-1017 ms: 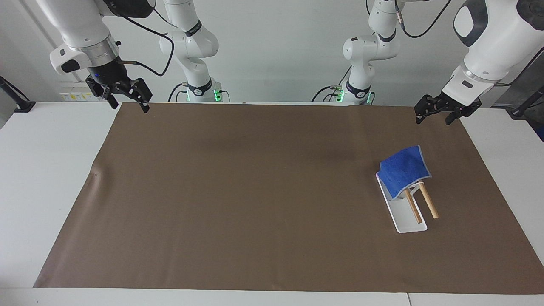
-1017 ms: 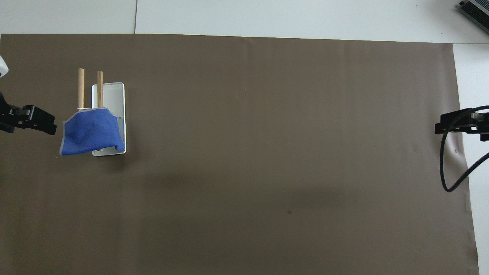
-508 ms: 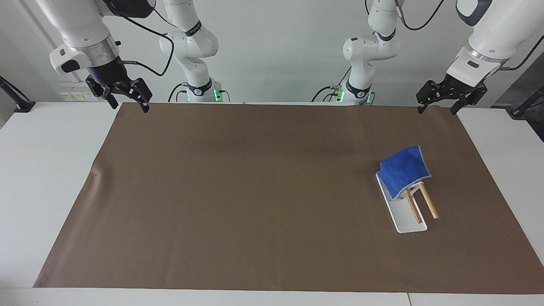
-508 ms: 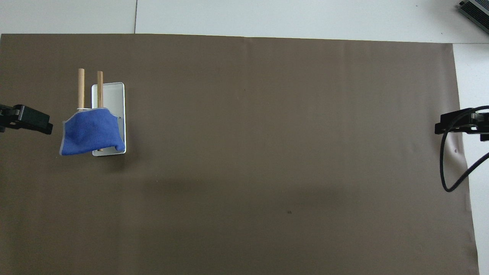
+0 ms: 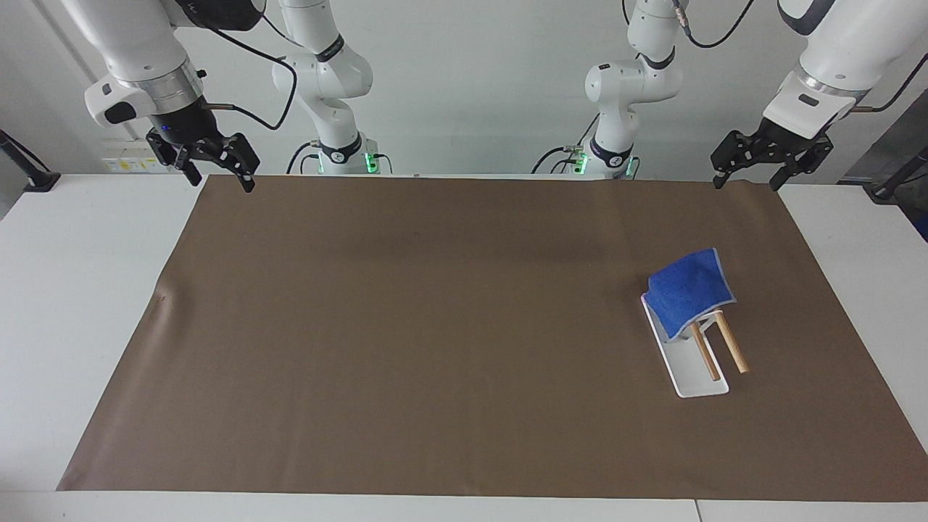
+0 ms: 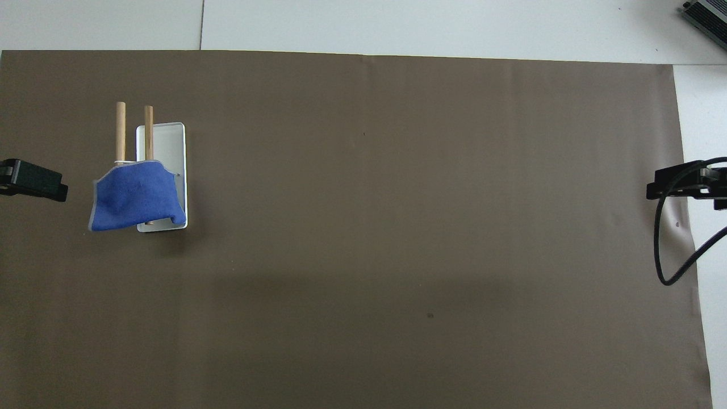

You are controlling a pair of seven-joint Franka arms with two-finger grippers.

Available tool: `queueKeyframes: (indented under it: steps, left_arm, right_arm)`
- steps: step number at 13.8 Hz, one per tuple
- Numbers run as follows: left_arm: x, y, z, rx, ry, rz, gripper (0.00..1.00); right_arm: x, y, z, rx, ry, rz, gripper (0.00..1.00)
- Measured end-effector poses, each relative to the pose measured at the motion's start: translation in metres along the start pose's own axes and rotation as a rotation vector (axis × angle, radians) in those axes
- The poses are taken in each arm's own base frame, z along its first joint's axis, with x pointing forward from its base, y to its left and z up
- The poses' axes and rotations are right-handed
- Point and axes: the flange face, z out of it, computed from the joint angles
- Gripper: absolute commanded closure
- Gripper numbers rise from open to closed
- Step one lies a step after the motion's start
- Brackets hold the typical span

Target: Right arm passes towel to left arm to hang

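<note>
Towel (image 5: 687, 290) overhang past rack (image 5: 699, 384) shows overhead.

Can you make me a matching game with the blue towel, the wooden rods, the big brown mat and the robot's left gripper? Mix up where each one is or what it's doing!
Things:
1. towel
2. wooden rods
3. brown mat
4. left gripper

States:
A. covers most of the table
B. empty, jaws open, up over the mat's left side
C. draped over the rack
D. stick out bare from under the blue cloth

Pairs: 1-C, 2-D, 3-A, 4-B
</note>
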Motion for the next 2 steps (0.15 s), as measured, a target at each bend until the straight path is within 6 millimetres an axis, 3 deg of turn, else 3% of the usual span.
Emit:
queueKeyframes:
  steps: [2]
  left_arm:
    - [0.0001, 0.0000, 0.0000, 0.000, 0.000, 0.000, 0.00]
  right_arm:
    - [0.0000, 0.0000, 0.0000, 0.000, 0.000, 0.000, 0.00]
